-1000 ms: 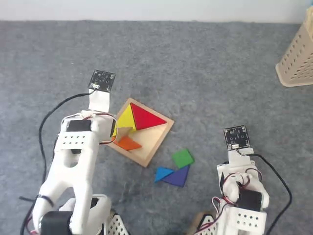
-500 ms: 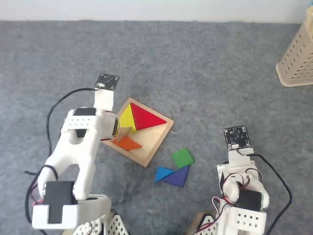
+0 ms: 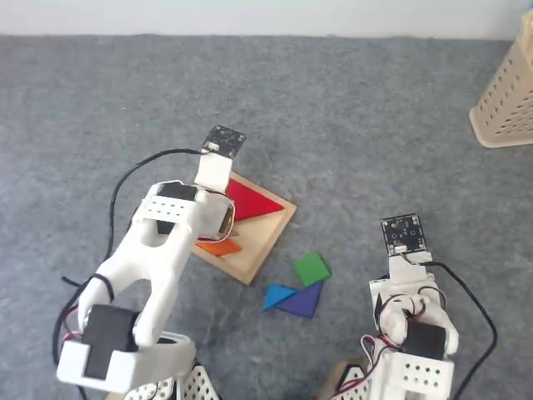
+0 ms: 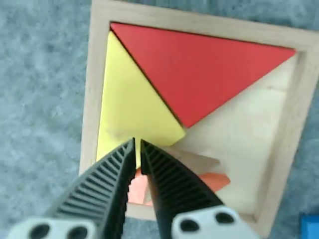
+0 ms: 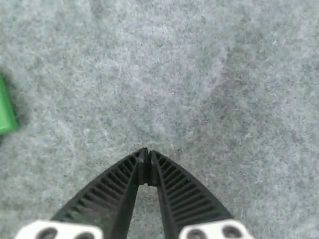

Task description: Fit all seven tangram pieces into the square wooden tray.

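Observation:
The square wooden tray [image 3: 268,243] lies on grey carpet, with my left arm [image 3: 171,233] across its left half. A red triangle [image 3: 256,202] and an orange piece [image 3: 219,247] lie in it. In the left wrist view, my left gripper [image 4: 137,145] hangs shut and empty over the tip of the yellow triangle [image 4: 129,107], which lies against the red triangle [image 4: 199,69] inside the tray [image 4: 249,144]. The orange piece [image 4: 215,181] sits near the tray's edge. Outside the tray lie a green square [image 3: 311,269], a blue triangle [image 3: 277,295] and a purple piece [image 3: 306,299]. My right gripper [image 5: 147,152] is shut over bare carpet.
A beige perforated basket [image 3: 510,87] stands at the far right edge. The right arm [image 3: 412,333] rests at the near right, beside the loose pieces. In the right wrist view, the green square [image 5: 5,112] shows at the picture's edge. Open carpet lies beyond the tray.
My left arm has swung to the right over the tray and now covers the yellow triangle in the high view. The right arm and the pieces have not moved.

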Robot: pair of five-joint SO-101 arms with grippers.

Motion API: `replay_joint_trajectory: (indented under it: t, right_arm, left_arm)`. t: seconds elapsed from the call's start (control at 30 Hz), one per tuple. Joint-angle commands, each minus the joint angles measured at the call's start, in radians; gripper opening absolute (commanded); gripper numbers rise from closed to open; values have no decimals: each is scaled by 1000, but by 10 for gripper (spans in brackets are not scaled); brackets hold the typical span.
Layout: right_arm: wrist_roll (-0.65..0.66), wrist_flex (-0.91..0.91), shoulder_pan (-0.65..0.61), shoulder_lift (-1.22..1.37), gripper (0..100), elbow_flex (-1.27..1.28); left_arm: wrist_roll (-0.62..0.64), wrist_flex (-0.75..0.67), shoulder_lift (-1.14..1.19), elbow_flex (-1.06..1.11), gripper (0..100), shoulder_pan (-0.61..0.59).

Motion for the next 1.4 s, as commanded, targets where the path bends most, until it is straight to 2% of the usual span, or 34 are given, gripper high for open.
replay_joint_trajectory:
  t: [0.0,0.23,0.43,0.63,0.9,1.0,1.1,1.37]
  right_arm:
    - [11,-13,12,-15,6,6]
    - [11,-13,12,-15,6,6]
    - [11,-13,12,-15,6,6]
    - [11,-13,12,-15,6,6]
    - [11,-13,12,-15,6,6]
    - [11,-13,12,-15,6,6]
    - [11,-13,12,-15,6,6]
    - [11,-13,12,-15,6,6]
  left_arm:
    - [-37,-23,2,-39,12,48]
    - [-40,-52,2,-33,12,110]
    - [-38,-58,-11,-38,12,71]
    - [-46,80,-92,-16,12,127]
    - [-48,101,-292,114,12,135]
    - [-91,106,-325,168,12,133]
    - [-138,98,-313,188,12,129]
    - [-140,63,-153,120,12,120]
